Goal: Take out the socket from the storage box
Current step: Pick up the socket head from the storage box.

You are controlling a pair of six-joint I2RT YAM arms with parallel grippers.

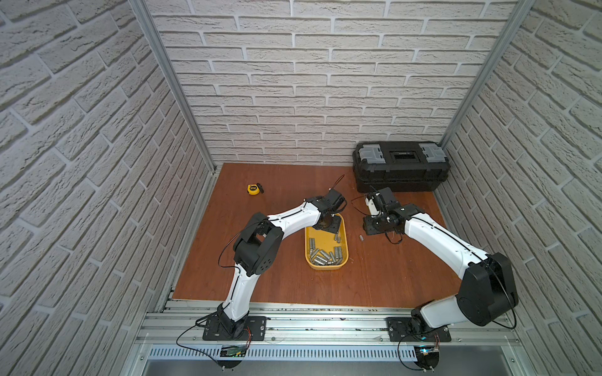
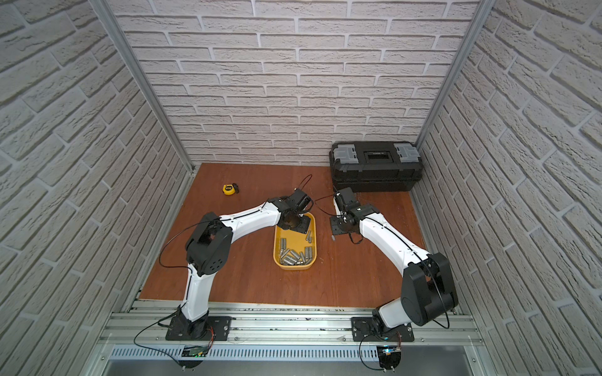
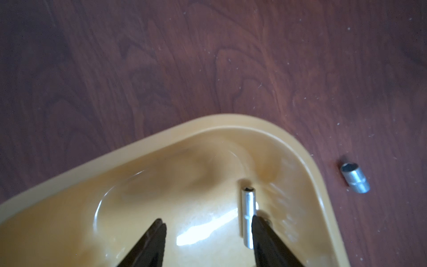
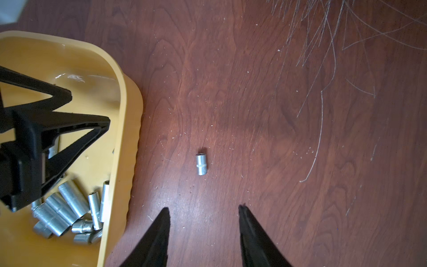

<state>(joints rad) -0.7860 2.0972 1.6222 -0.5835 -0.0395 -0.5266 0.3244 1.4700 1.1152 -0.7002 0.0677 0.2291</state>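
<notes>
Right wrist: storage box (image 4: 131, 111) holds clustered sockets (image 4: 72, 199).

Probably a lab test cell, faux-brick panels (image 1: 325, 81), aluminium frame (image 1: 176, 88), toolbox (image 1: 402, 169)

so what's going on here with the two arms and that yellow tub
The left gripper is down inside the yellow storage box with its jaws open. A slim socket lies between them, right beside one finger, and nothing is gripped yet. More sockets are piled at the near end of the box. One short socket lies on the wooden table beside the box, and the right gripper hovers above it, open and empty.
</notes>
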